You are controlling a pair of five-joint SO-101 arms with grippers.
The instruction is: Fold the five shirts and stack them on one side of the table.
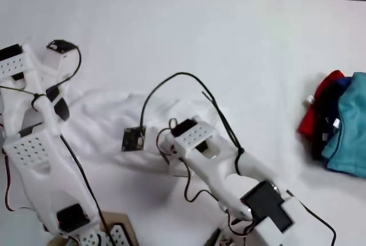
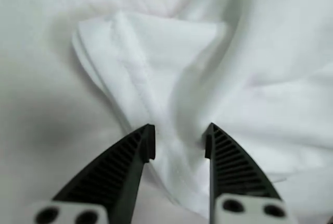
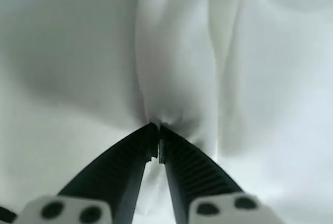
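On the left, the left hand (image 2: 179, 140) is low over the white shirt (image 1: 106, 121). Its two fingers are spread apart, with a raised fold of the cloth between them. It is not gripping the fold yet. I think it is placed there so it can close on the fold and get a good hold.

The white shirt lies rumpled in the middle of the bench (image 1: 240, 40), between the two arms. It is not flat, and it is not folded yet. It is white like the bench, so its edges are hard to see.

Next comes the right hand (image 3: 157, 130). Its fingers are pressed together on a ridge of the same shirt. The cloth bunches up where the tips meet. I think it holds that spot so the shirt cannot slide away while the other hand takes its side. With both sides held, the arms could pull the shirt out flat.

Far on the right edge of the bench sits a pile of folded shirts (image 1: 337, 121). Red, dark blue and blue-green cloth shows in it. It is well apart from the arms, probably so it stays out of their way. The white shirt should go there once it is folded.
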